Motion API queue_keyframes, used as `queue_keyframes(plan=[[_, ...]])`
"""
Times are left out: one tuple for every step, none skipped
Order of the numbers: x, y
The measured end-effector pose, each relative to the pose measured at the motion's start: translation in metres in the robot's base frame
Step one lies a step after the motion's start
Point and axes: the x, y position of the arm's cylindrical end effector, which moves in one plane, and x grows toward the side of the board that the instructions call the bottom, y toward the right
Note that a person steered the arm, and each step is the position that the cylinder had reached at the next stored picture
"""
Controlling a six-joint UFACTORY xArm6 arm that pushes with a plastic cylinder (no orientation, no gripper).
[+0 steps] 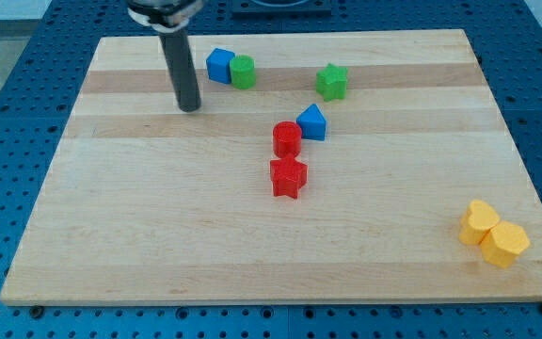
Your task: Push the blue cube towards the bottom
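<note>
The blue cube (219, 65) sits near the view's top, left of centre, touching a green cylinder (243, 72) on its right. My tip (189, 106) rests on the board to the lower left of the blue cube, a short gap away from it. The dark rod rises from the tip to the view's top edge.
A green star (331, 82) lies right of the pair. A second blue block (312, 122) touches a red cylinder (287, 139), with a red star (288, 177) just below. Two yellow blocks (493, 234) sit at the bottom right. The wooden board (158, 235) lies on a blue surface.
</note>
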Motion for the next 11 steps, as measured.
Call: queue_keyframes(plan=[[-0.039,-0.015],[-0.084,-0.016],[-0.115,0.001],[-0.119,0.036],[-0.118,0.048],[-0.103,0.048],[-0.082,0.048],[-0.053,0.048],[-0.022,0.048],[0.007,0.048],[0.026,0.048]])
